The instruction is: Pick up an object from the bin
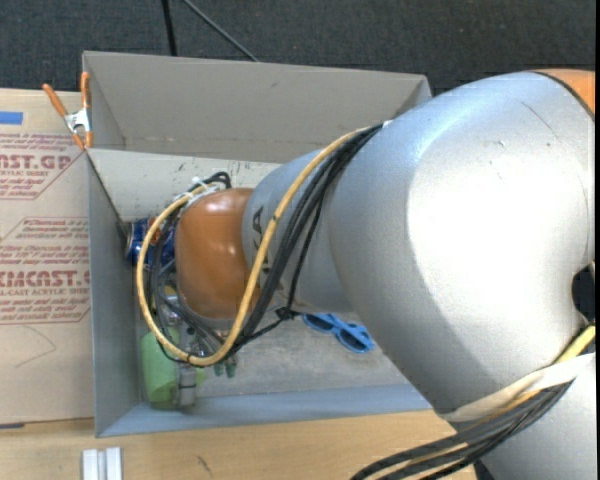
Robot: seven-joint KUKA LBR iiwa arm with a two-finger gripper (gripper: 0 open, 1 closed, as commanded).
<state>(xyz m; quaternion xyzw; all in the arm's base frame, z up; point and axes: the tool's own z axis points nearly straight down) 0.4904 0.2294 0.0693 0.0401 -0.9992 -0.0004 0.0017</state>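
Now the gripper point(186, 378) sits low in the lower left corner of the grey metal bin point(108, 348), just beside a chunky green lump point(156, 368), and I cannot tell if it is spread apart or squeezed together, so next I think it needs a good pinch and a lift.

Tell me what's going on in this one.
The arm reaches from the right into the grey bin. Its tool is low in the near left corner, right next to a green object. A blue piece lies on the bin floor under the arm. I cannot tell whether anything is gripped yet.
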